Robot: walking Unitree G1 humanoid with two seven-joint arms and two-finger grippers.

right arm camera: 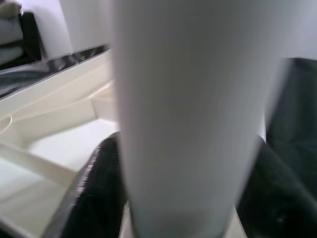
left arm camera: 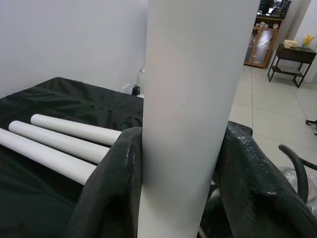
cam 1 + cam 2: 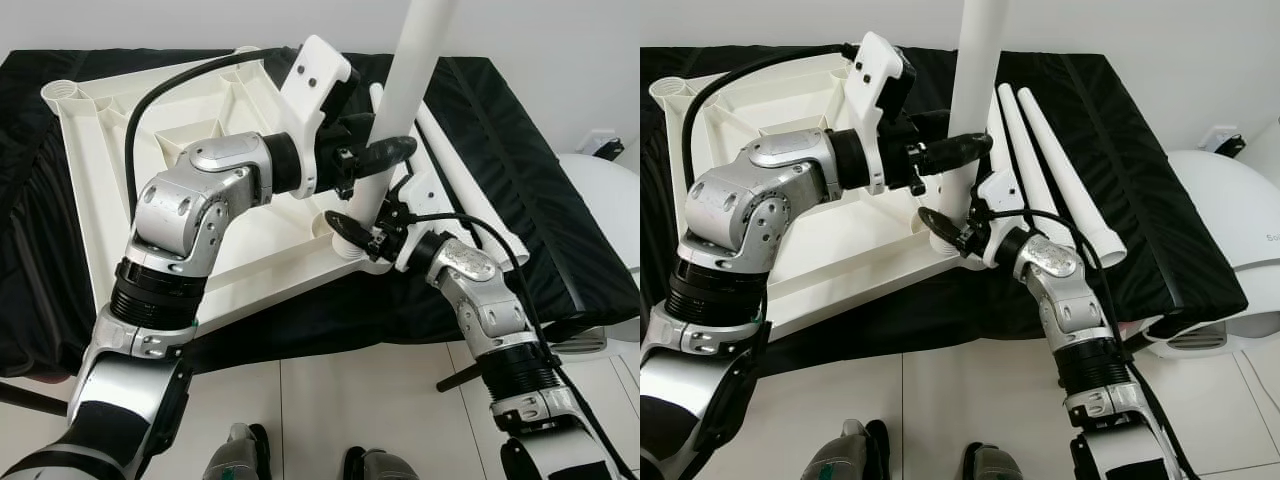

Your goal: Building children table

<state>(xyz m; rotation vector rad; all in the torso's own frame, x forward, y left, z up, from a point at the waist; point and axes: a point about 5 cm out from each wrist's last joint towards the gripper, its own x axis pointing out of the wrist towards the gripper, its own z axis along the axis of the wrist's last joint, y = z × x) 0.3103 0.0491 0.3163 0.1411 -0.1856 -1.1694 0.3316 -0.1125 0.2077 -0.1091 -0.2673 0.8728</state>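
Note:
A white child's table top (image 3: 110,170) lies upside down on a black-covered surface (image 3: 520,170). One white table leg (image 3: 415,70) stands upright in the socket at the top's near right corner. My left gripper (image 3: 385,152) is shut on this leg partway up; the left wrist view shows the leg (image 2: 193,99) between black fingers (image 2: 119,183). My right gripper (image 3: 350,225) is shut on the same leg just above the socket, and the leg (image 1: 193,99) sits between its fingers (image 1: 94,193). Three more white legs (image 3: 1060,170) lie side by side on the black cover to the right.
A rounded white appliance (image 3: 1230,210) stands at the right, beside the covered surface. An open leg socket (image 3: 62,92) shows at the top's far left corner. My feet (image 3: 240,455) stand on pale floor tiles close to the cover's front edge. A black cable (image 3: 170,85) loops over the top.

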